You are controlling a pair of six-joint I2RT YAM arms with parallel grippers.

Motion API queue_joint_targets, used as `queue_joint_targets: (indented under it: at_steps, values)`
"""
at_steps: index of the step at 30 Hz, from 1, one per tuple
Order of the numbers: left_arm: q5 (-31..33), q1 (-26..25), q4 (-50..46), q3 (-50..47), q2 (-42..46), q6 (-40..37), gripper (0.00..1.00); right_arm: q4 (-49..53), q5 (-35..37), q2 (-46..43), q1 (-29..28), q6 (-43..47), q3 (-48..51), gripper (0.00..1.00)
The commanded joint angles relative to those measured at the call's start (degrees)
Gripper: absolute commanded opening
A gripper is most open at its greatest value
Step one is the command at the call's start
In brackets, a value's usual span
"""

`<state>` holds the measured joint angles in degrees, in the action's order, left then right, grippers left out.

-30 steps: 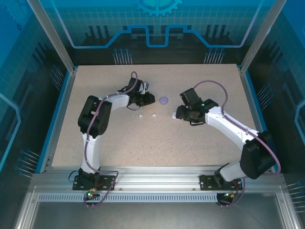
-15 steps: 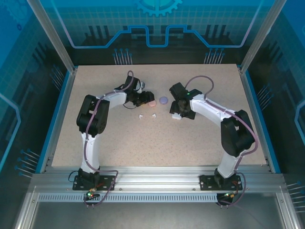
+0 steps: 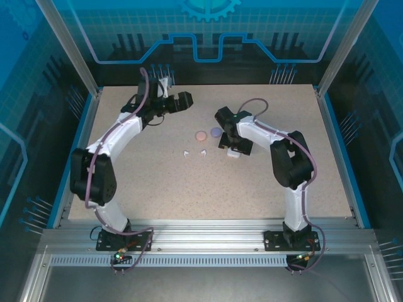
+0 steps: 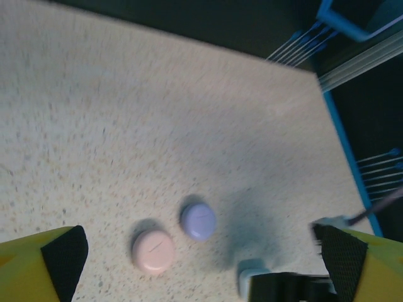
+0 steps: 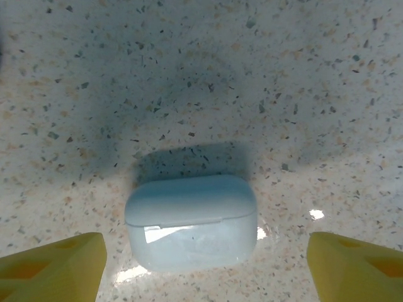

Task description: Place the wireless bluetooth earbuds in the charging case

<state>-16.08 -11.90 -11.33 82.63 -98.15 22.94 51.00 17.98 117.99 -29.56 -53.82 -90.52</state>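
Left gripper (image 3: 179,100) retreated toward table (image 3: 264,100) far edge | pink case (image 3: 201,134) uncovered

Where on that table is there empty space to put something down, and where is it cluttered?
The near half of the table, between the left arm and right arm, is bare, and so is the far right corner. The middle is crowded: pink case, purple case, two white earbuds, and the white case under the right gripper.
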Motion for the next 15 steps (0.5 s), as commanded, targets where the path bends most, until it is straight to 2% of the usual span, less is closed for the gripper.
queue_joint_targets:
  at_steps: [1, 7, 10, 15]
  values:
    - [5.3, 0.0, 0.5, -3.3, 5.5, -0.7, 0.99, 3.3, 0.0, 3.2, 0.5, -0.9, -3.3, 0.84]
    - [10.4, 0.0, 6.5, -9.1, 13.7, 0.6, 0.99, 3.6, -0.7, 7.3, 0.4, 0.2, -6.1, 0.83]
    - [8.7, 0.1, 6.5, -9.7, 15.7, 2.8, 0.99, 3.4, -1.0, 8.5, 0.6, 0.8, -6.3, 0.8]
    - [1.8, 0.3, 9.3, -12.6, 19.1, 5.1, 0.99, 0.4, -2.6, 7.6, 1.4, 1.4, -2.7, 0.75]
